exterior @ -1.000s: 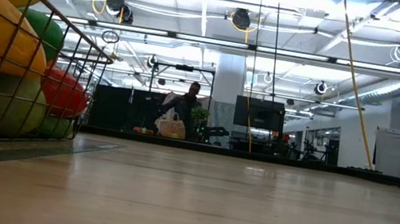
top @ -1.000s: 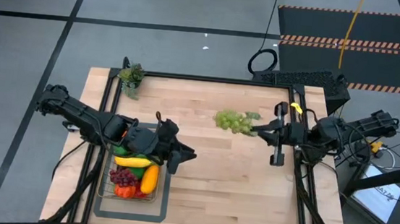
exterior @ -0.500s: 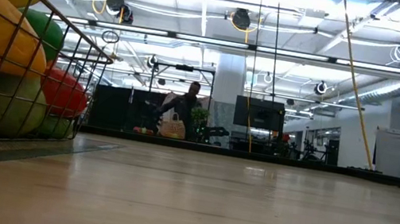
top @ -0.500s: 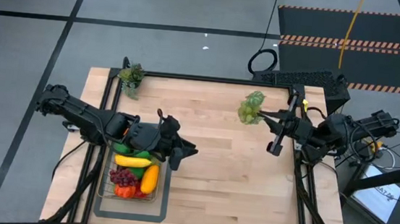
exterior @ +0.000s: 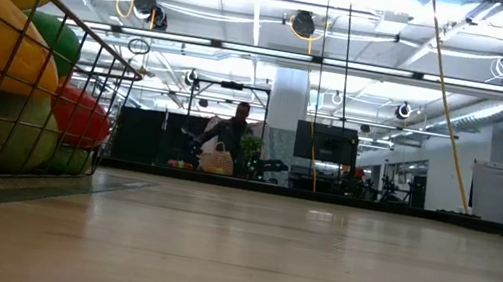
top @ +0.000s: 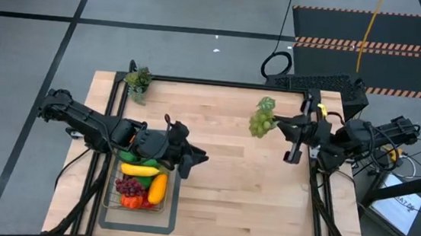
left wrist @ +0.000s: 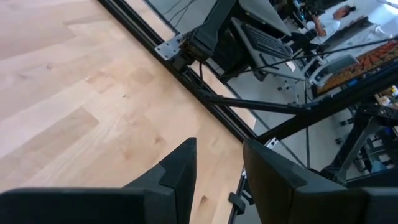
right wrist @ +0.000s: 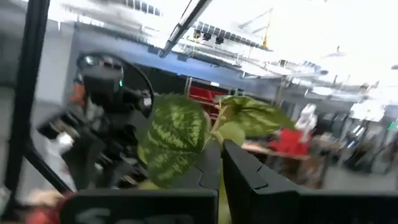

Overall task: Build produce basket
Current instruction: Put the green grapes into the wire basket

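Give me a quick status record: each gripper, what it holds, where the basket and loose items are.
left gripper: open, empty, at the basket's far end
right gripper: shut on the green grapes, raised near the table's right side
basket: near left part of the table, on a grey mat
in basket: banana, mango, other fruit
potted sprig: far left corner

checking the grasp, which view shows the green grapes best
The high view: the whole green grapes bunch hangs from the right gripper, clear of the table. The right wrist view shows only its leaves and a grape or two pinched between the shut jaws. The low and left wrist views miss it.
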